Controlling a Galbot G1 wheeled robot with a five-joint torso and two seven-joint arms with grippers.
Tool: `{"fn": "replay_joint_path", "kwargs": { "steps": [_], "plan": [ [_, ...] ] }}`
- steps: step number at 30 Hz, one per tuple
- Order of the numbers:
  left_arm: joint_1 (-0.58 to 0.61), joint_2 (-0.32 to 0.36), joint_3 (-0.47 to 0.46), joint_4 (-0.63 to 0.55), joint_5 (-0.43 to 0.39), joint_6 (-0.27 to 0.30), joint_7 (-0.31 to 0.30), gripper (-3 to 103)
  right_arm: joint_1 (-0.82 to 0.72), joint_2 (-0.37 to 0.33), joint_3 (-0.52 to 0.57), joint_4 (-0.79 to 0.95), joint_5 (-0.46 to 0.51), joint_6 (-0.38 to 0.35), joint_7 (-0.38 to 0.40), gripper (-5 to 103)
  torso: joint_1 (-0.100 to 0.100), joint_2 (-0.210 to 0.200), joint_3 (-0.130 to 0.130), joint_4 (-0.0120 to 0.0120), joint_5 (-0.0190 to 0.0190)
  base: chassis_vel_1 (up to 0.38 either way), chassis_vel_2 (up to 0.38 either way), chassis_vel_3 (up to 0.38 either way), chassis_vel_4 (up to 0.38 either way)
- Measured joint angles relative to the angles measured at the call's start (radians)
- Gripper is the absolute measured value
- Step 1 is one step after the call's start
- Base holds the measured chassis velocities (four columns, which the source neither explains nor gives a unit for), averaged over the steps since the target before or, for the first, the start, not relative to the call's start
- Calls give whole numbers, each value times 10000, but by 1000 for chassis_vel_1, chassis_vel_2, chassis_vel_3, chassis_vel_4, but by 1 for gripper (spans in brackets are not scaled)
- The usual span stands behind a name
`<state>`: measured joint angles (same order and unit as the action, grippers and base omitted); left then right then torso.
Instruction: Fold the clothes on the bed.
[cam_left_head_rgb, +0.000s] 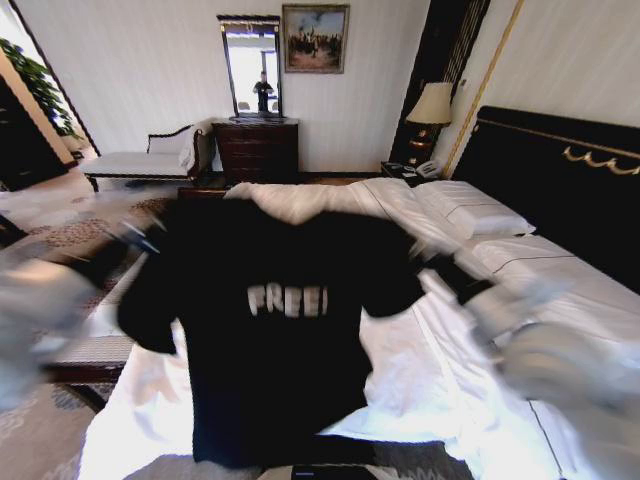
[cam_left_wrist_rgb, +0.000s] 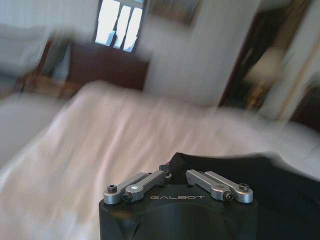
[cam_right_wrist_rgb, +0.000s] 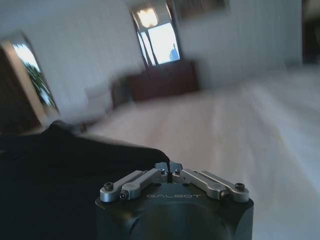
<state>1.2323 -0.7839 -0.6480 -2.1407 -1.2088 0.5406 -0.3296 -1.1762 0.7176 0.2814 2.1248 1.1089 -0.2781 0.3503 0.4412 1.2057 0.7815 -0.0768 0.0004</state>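
The clothes, a black T-shirt (cam_left_head_rgb: 285, 330) with white "FREE!" lettering, hang spread out in the air over the bed (cam_left_head_rgb: 440, 380), chest side facing me. My left gripper (cam_left_head_rgb: 140, 242) is shut on one shoulder and my right gripper (cam_left_head_rgb: 436, 256) is shut on the other. In the left wrist view the left gripper (cam_left_wrist_rgb: 174, 172) pinches black fabric (cam_left_wrist_rgb: 280, 185) above the white sheet (cam_left_wrist_rgb: 125, 130). In the right wrist view the right gripper (cam_right_wrist_rgb: 170, 172) likewise pinches the shirt's edge (cam_right_wrist_rgb: 60, 165), with the bed (cam_right_wrist_rgb: 240, 120) beyond.
A dark headboard (cam_left_head_rgb: 560, 180) and white pillows (cam_left_head_rgb: 470, 210) lie at the right. A dresser with a mirror (cam_left_head_rgb: 257, 150), a white chaise bench (cam_left_head_rgb: 150, 160) and a lamp (cam_left_head_rgb: 432, 105) stand along the far wall. A low wooden bench (cam_left_head_rgb: 90, 355) sits beside the bed's left edge.
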Motion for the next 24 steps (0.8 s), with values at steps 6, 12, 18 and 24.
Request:
{"fn": "replay_joint_path", "kwargs": {
  "steps": [6,12,18,24],
  "plan": [
    [-1519,-1514,2852,3829,2480,-1353,644,0,1660,1085,-2584,-3491,-1273,747,-542,0,8,-3,3,-1,-5,0,0,0,0],
    [-2204,-2185,3391,5293,2725,-1920,889,0,2393,1878,-3295,-5378,-1981,1476,-1079,0,0,0,-4,-1,-4,0,0,0,0],
    [-2756,-2445,3670,6029,2806,-2270,964,0,2776,2331,-3455,-6318,-2506,1919,-1391,0,1,0,-3,-1,-3,0,0,0,0],
    [-3220,-2881,3948,7118,3276,-2699,1186,0,3046,2808,-3445,-7258,-3213,2506,-1648,0,0,0,-3,-3,-3,0,0,0,0]
  ]
}}
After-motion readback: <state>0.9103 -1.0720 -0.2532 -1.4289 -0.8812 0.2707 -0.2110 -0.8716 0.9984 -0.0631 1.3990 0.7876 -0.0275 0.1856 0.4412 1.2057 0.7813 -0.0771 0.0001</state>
